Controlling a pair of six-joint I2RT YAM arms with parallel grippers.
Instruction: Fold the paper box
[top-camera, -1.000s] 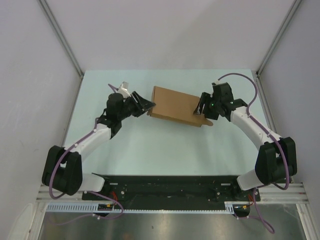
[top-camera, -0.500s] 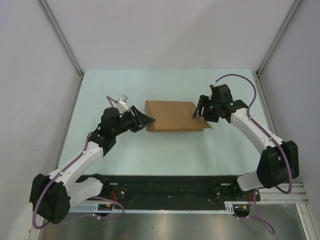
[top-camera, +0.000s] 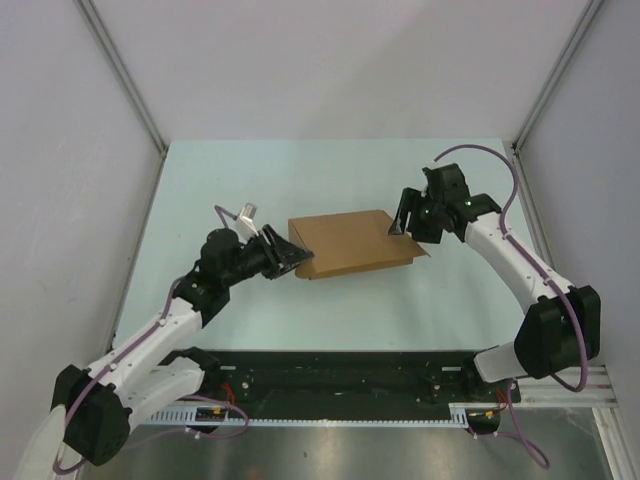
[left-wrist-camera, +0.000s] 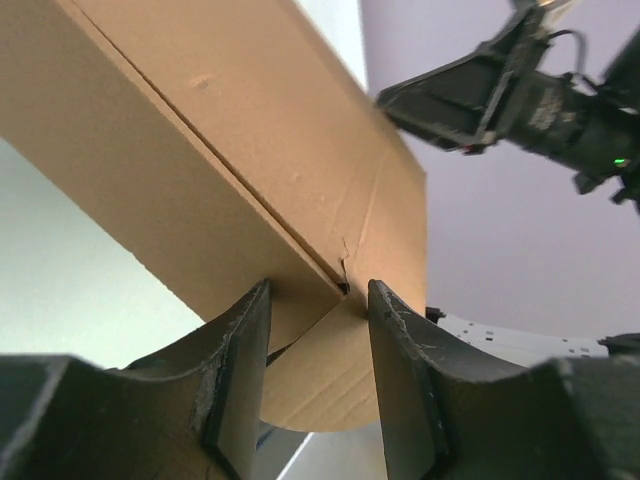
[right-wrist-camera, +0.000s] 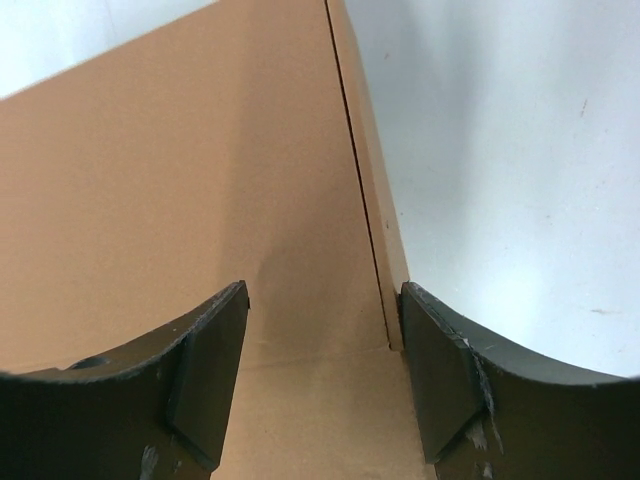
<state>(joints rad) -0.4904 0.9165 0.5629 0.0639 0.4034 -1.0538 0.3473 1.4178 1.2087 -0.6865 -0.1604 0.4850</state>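
Jaws of the left gripper (top-camera: 298, 260) are clamped on the paper box's (top-camera: 350, 243) left corner to steady it; whether the spread jaws of the right gripper (top-camera: 398, 225) grip cannot be told.

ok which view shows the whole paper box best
Top external: the paper box shows in full outline, reaching from the left gripper to the right gripper. Left wrist shows only part of it, with one corner between its fingers. Right wrist shows only part of a panel and one edge.
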